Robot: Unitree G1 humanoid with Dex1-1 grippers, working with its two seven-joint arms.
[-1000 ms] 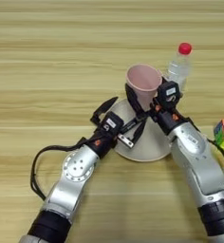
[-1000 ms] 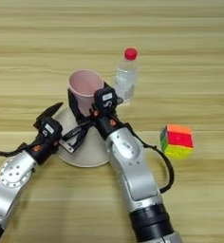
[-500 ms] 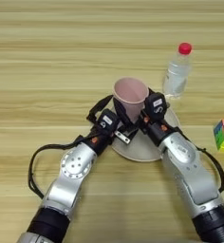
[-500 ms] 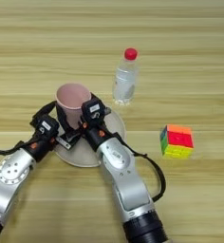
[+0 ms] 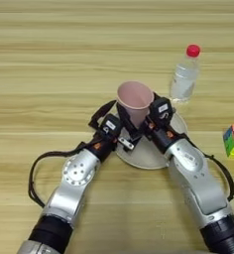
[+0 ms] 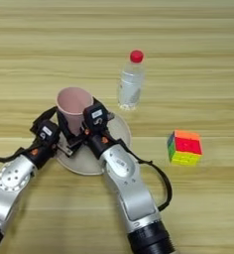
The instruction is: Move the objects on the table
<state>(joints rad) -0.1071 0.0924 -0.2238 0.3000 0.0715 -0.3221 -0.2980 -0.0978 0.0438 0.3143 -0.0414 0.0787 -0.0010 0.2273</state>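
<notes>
The pale pink cup (image 5: 135,95) is held tilted just above a round beige plate (image 5: 149,153) at the table's middle. My right gripper (image 5: 143,124) is shut on the cup's lower part from the right. My left gripper (image 5: 124,135) is open, close against the cup's base on the left, over the plate's left edge. The multicoloured puzzle cube (image 6: 185,147) lies on the table (image 5: 49,59) to the right, clear of both arms. The marker pen is out of view.
A clear plastic bottle with a red cap (image 5: 185,75) stands upright just behind the plate's right side, close to my right arm. Bare wood stretches across the far and left parts of the table.
My right gripper has carried the pink cup leftward and slightly nearer, from beside the bottle to over the plate's left half by the left gripper. The left gripper has barely moved.
</notes>
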